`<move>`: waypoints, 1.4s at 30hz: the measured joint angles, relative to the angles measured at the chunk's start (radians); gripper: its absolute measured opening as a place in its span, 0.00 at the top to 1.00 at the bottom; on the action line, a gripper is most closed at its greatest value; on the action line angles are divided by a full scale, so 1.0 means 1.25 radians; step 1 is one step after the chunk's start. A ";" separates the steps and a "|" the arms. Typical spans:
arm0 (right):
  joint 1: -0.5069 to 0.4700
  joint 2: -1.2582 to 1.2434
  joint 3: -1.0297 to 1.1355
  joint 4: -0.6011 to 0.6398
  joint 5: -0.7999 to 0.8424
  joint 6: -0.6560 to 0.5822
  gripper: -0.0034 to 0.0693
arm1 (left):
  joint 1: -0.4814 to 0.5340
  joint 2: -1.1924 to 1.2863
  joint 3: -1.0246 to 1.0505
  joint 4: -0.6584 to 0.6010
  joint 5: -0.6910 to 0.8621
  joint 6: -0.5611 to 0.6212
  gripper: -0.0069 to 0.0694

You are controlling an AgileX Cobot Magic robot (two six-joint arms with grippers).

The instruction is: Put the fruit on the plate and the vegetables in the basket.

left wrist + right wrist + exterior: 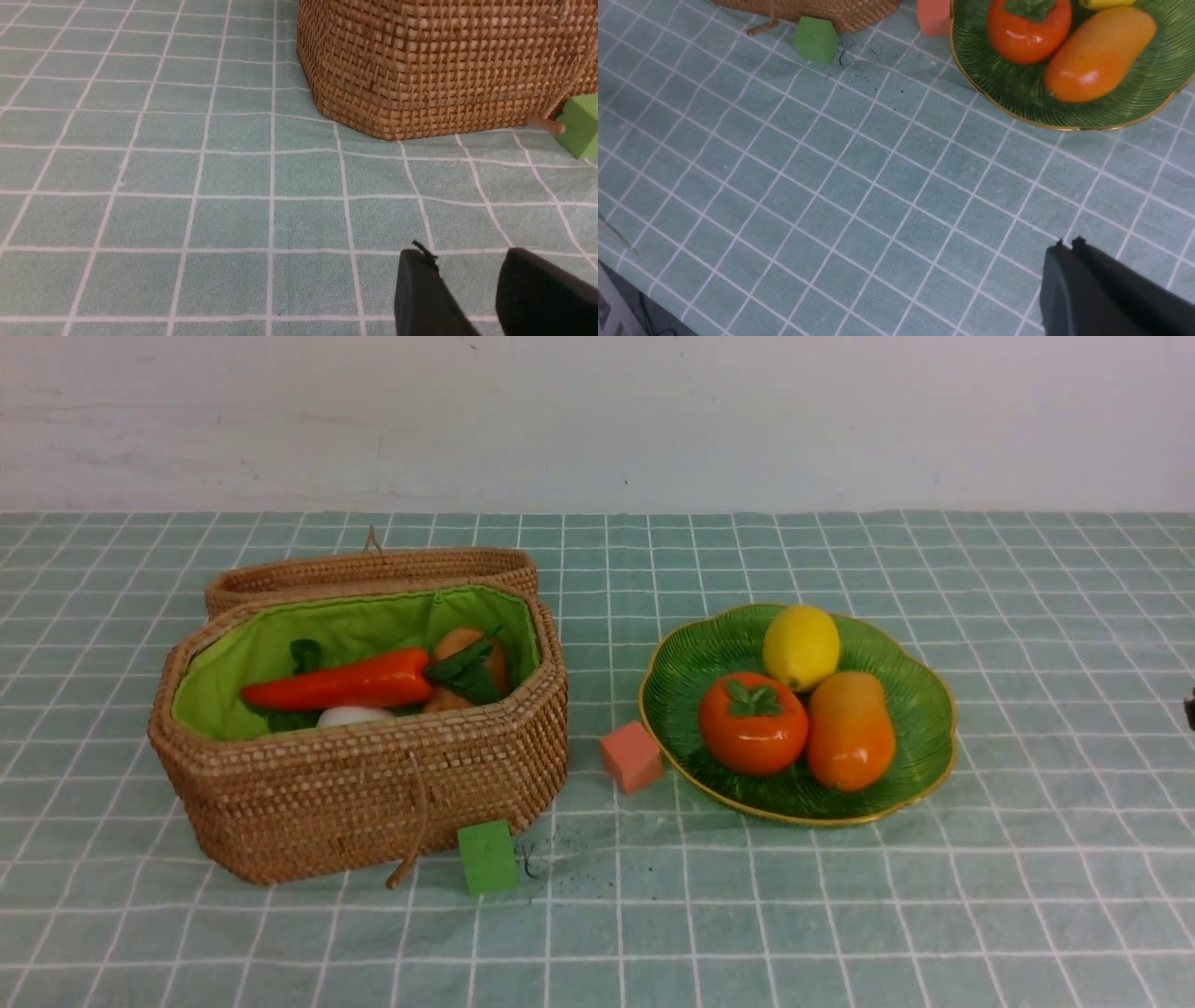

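You have the lemon (801, 646), persimmon (752, 723) and mango (850, 730) on the plate (920, 767) at 3 o'clock; red chili pepper, radish (353, 716) and potato (464, 667) fill the basket (373, 798) at 9 o'clock. Left gripper (472, 261) is slightly parted and empty, right gripper (1069, 245) closed and empty, so sorting looks finished.

No writing, label, brand, number or sign can be read anywhere in these views.
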 joint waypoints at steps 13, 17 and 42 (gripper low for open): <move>-0.104 -0.290 0.165 -0.217 -0.246 0.128 0.96 | 0.000 0.000 0.000 0.000 0.000 0.000 0.60; -0.105 -0.426 0.372 -0.342 -0.366 0.301 0.96 | 0.000 0.000 0.000 0.000 0.000 0.000 0.60; -0.107 -0.782 0.994 -0.373 -0.698 0.413 0.93 | 0.000 0.000 0.000 0.000 0.000 0.000 0.60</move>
